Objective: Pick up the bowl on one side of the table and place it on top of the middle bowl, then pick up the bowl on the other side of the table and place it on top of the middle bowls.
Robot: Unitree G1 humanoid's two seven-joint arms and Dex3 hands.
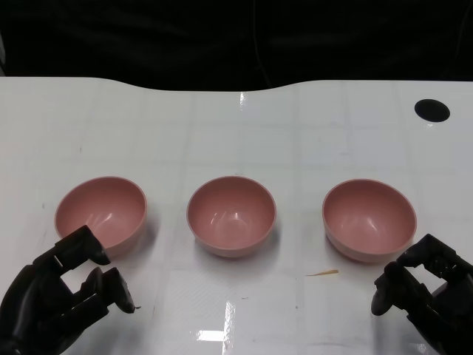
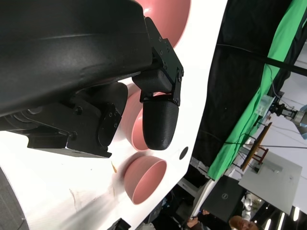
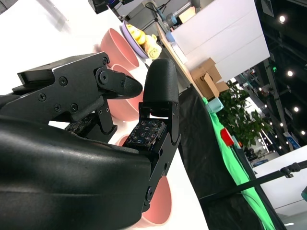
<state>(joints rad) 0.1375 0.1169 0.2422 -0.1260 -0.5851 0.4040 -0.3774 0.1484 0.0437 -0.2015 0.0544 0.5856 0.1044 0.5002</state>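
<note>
Head view shows three pink bowls in a row on the white counter (image 1: 222,310). My left hand (image 1: 63,299) sits at the near side of the left bowl (image 1: 101,214), fingers loosely spread, empty. My right hand (image 1: 425,292), also empty and apart, waits beside the right bowl (image 1: 369,220). I'd pinch the near rim, lift level, then centre it over the middle bowl (image 1: 231,215).

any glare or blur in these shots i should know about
Head view: overhead light glares off the white table in front of the middle bowl, with small highlights inside all three bowls. Left wrist view: the left hand fills the upper left of the picture. Right wrist view: ceiling spotlights flare; the far background is soft.
</note>
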